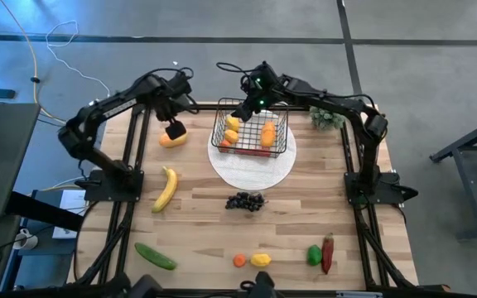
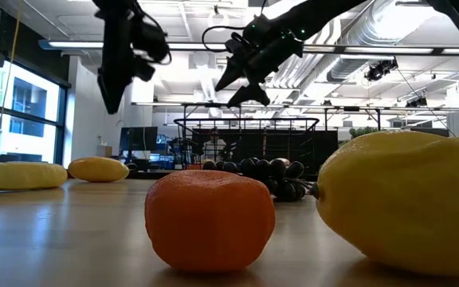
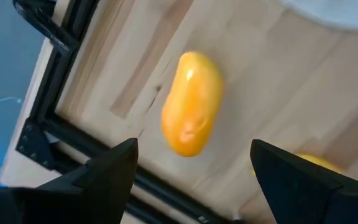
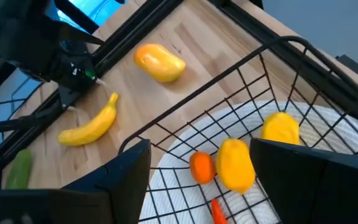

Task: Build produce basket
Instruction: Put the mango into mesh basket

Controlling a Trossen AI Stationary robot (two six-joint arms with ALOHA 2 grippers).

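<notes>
Near the far edge of the counter (image 1: pixel 305 215), the basket (image 1: pixel 249 132) stood on the plate (image 1: pixel 252 168). The left end effector (image 1: pixel 174 130) hovered released over the mango (image 1: pixel 171 140); an off-centre grip might roll it. The right end effector (image 1: pixel 240 112), released, hung above the basket. Pale wood; open workshop behind.

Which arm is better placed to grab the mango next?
Left. The left gripper hangs open right over the mango, while the right gripper is open above the basket.
</notes>
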